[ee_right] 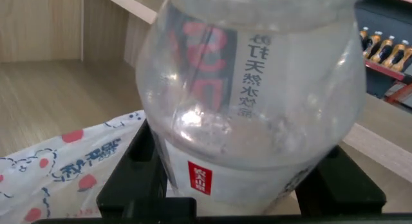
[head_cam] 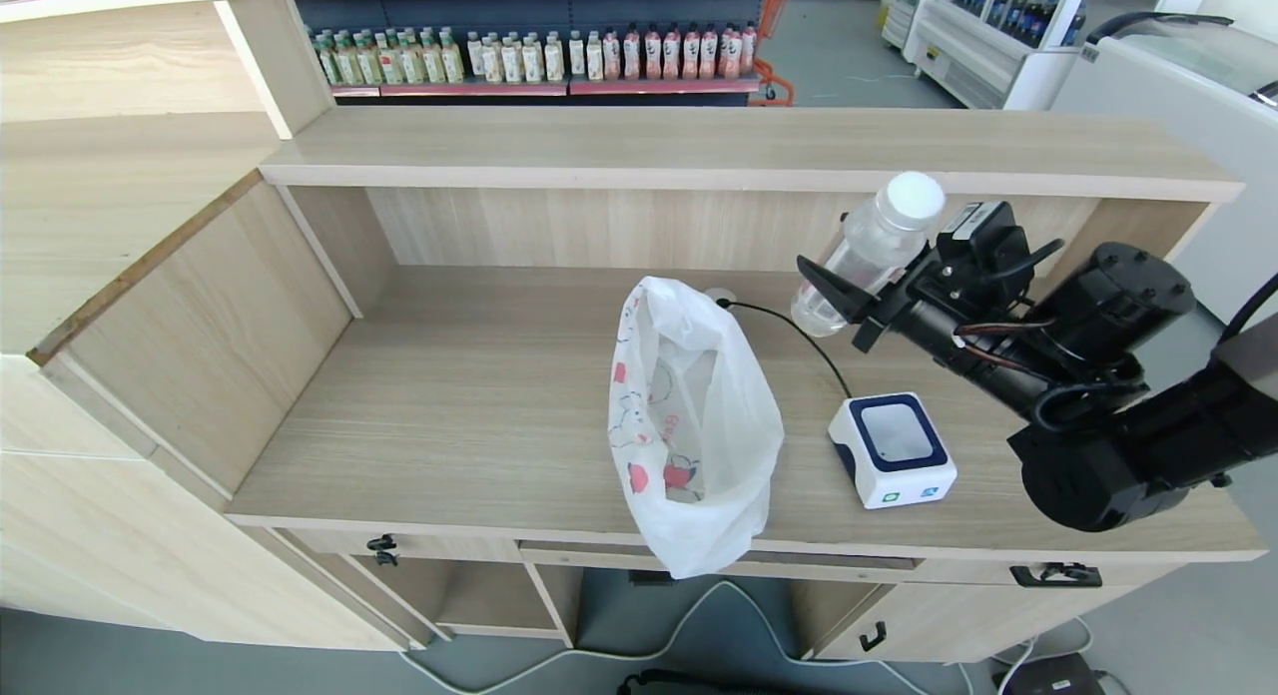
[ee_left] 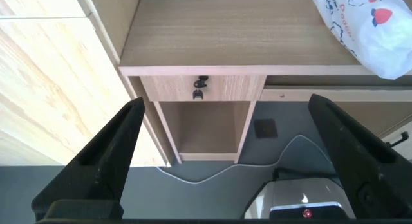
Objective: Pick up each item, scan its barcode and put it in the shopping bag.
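A clear plastic water bottle (head_cam: 867,252) with a white cap is held tilted above the counter's right part, my right gripper (head_cam: 847,304) shut on its lower body. Up close the bottle (ee_right: 257,89) sits between the black fingers (ee_right: 138,179). A white shopping bag (head_cam: 694,425) with red and grey prints stands open at the counter's front middle, its bottom hanging over the edge. The white and blue barcode scanner (head_cam: 892,448) lies right of the bag, below and in front of the bottle. My left gripper (ee_left: 225,166) hangs open below the counter front, with nothing between its fingers.
The wooden counter (head_cam: 479,395) has a raised back ledge and a side wall on the left. A black cable (head_cam: 799,341) runs from the scanner to the back. Drawers with handles (ee_left: 201,87) sit under the front edge. Store shelves with bottles stand behind.
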Tool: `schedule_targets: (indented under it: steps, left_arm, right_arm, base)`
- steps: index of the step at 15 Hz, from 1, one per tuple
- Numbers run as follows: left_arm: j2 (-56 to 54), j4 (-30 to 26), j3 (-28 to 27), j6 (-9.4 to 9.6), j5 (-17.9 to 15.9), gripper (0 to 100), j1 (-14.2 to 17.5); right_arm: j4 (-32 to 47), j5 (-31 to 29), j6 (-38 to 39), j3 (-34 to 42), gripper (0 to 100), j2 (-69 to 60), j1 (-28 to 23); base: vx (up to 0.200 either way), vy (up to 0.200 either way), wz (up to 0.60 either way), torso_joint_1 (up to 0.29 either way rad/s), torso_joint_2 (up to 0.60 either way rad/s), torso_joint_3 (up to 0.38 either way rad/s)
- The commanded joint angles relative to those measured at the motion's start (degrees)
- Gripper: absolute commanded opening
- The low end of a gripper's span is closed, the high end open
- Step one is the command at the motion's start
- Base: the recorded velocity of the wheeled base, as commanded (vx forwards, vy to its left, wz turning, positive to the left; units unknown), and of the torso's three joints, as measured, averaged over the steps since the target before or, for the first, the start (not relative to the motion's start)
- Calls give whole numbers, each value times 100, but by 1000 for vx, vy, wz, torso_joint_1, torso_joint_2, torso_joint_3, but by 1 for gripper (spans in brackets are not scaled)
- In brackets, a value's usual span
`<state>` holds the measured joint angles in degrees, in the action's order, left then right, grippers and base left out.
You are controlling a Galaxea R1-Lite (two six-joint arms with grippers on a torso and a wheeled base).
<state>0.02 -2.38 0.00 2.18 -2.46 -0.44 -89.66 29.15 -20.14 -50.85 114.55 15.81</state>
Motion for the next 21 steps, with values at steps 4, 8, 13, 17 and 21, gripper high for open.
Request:
schedule_targets:
  steps: [4,8,13,17,21]
  left_arm:
    - [-2,0,0,-42,0,100,0]
    - [-2,0,0,-51,0,100,0]
    - [-2,0,0,-42,0,100,0]
    - [-2,0,0,-51,0,100,0]
    - [-2,0,0,-42,0,100,0]
  right_arm:
    - [124,-6,142,75,0,76,177]
    - [124,-322,511,655,0,146,185]
    - [63,-612,898,901,0,568,256]
    - [-34,-674,1232,1174,0,999,423]
    - [-34,-674,1232,866,0,1526,537]
  base:
    - [0,100,0,4,2,1]
    - [0,0,0,0,0,0]
    - [0,0,0,0,0,0]
    - [0,0,0,0,0,0]
    - [0,0,0,0,0,0]
